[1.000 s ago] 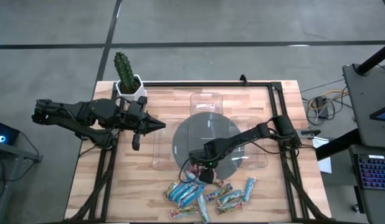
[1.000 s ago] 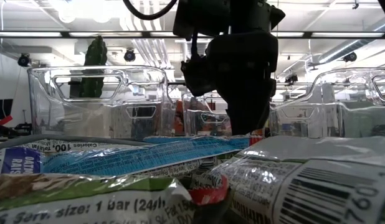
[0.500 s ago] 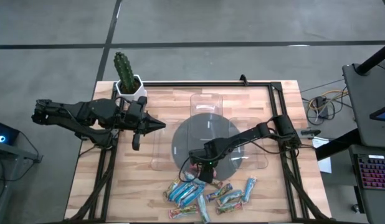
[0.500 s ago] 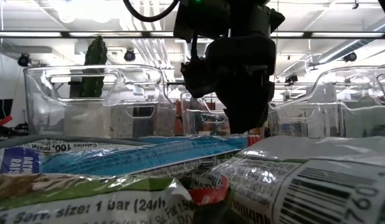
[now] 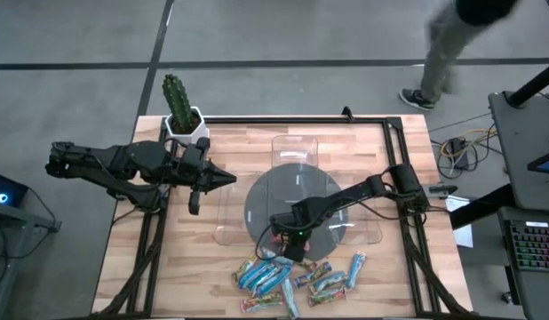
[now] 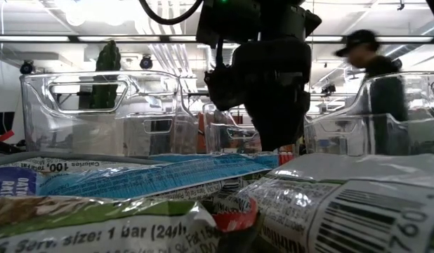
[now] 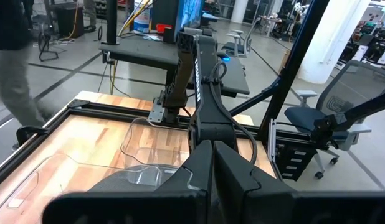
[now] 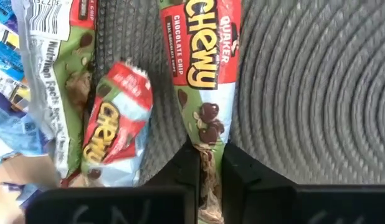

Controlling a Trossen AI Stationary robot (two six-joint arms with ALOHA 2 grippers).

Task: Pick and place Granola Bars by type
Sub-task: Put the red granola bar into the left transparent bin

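Gripping Chewy bar (image 8: 202, 81) | right end effector (image 8: 209, 163) | bar's lower end hidden

I am looking down on a wooden table (image 5: 248, 142) framed by black rails. A potted cactus (image 5: 179, 105) is standing at its far left corner, in a white pot. A round grey mat (image 5: 279, 191) is lying in the middle of the table, and three clear plastic trays (image 5: 294, 145) are sitting around it, partly overlapping its edge. A person (image 5: 448, 40) is walking past on the grey floor beyond the table's far right corner. A keyboard (image 5: 534, 249) is resting on a desk to the right, and what I am taking for loose cables (image 5: 458, 147) are lying on the floor near it.
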